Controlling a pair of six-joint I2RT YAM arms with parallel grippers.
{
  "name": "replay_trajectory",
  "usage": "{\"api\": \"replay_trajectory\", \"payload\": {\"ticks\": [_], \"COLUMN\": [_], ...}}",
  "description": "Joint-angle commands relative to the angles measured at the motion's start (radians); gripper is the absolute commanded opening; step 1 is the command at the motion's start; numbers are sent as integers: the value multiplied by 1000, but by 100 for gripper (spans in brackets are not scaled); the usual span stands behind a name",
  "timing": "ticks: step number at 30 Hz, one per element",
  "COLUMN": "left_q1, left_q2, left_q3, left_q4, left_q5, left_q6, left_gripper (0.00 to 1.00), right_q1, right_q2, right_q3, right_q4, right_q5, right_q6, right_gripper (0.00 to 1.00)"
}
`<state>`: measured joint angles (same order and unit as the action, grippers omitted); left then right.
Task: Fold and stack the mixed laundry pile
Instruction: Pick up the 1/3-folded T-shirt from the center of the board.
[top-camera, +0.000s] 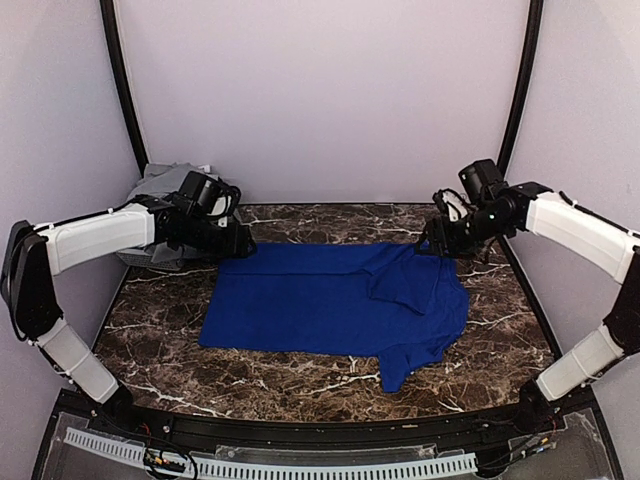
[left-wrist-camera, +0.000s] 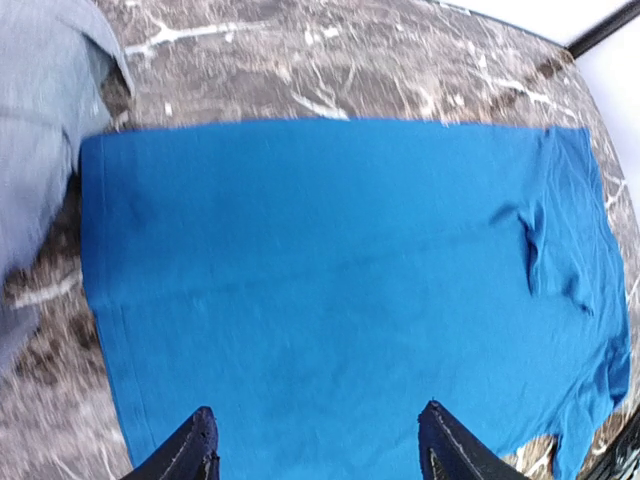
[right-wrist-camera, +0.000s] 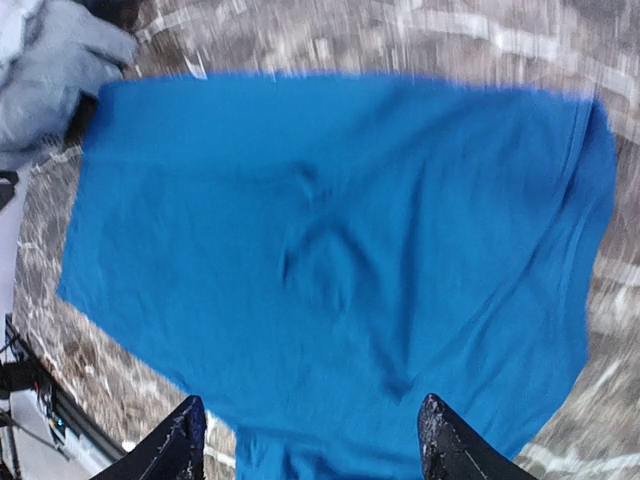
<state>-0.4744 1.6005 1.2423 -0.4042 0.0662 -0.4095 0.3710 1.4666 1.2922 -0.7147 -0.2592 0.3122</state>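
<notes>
Lying spread, barely folded: the blue T-shirt (top-camera: 330, 300). Above its far corners the left gripper (top-camera: 240, 243) and right gripper (top-camera: 432, 245) gape empty; grey garments (top-camera: 160, 185) beside it wait.

Blue T-shirt (top-camera: 330, 300) is spread flat over the middle of the surface (top-camera: 160, 330), so it's low and you can pass over it pretty much anywhere. Only a folded-over sleeve (top-camera: 405, 278) on the right makes a slight ridge. Bare marble strips run along the near edge and down both sides. The one real lump is the grey clothes heap (top-camera: 160, 180) in the far left corner, and the left arm lies right across its front. Left fingers (left-wrist-camera: 190, 452) and right fingers (right-wrist-camera: 445, 450) are spread wide with nothing between them. Walls box in the back and sides, with a black pole (top-camera: 118, 80) at each far corner.
</notes>
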Motion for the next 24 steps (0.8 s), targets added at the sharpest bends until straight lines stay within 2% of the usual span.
{"api": "replay_trajectory", "payload": {"ticks": [1,4,9,11,15,19,24], "left_q1": [-57,-107,-129,-131,-133,-133,-133], "left_q2": [-106,-160,-267,-307,-338,-358,-369], "left_q3": [-113,-175,-297,-336,-369,-391,-412], "left_q4": [-55,-80,-106,-111,-139,-142,-134], "left_q5": [-42,-80,-108,-120,-131,-158,-174], "left_q6": [-54,-103,-222,-254,-305,-336,-364], "left_gripper": [67,67,64,64,63,63,63], "right_q1": [56,86,171,197,248,269,269], "right_q2": [-133,-246,-365,-378,-361,-348,-340], "right_q3": [-151,-216,-331,-401,-503,-533,-572], "right_q4": [-101,-177,-262,-247,-208,-186,-110], "right_q5": [12,6,-12,-21,31,96,100], "right_q6": [151,231,351,390,497,559,594], "right_gripper": [69,67,62,60,47,45,44]}}
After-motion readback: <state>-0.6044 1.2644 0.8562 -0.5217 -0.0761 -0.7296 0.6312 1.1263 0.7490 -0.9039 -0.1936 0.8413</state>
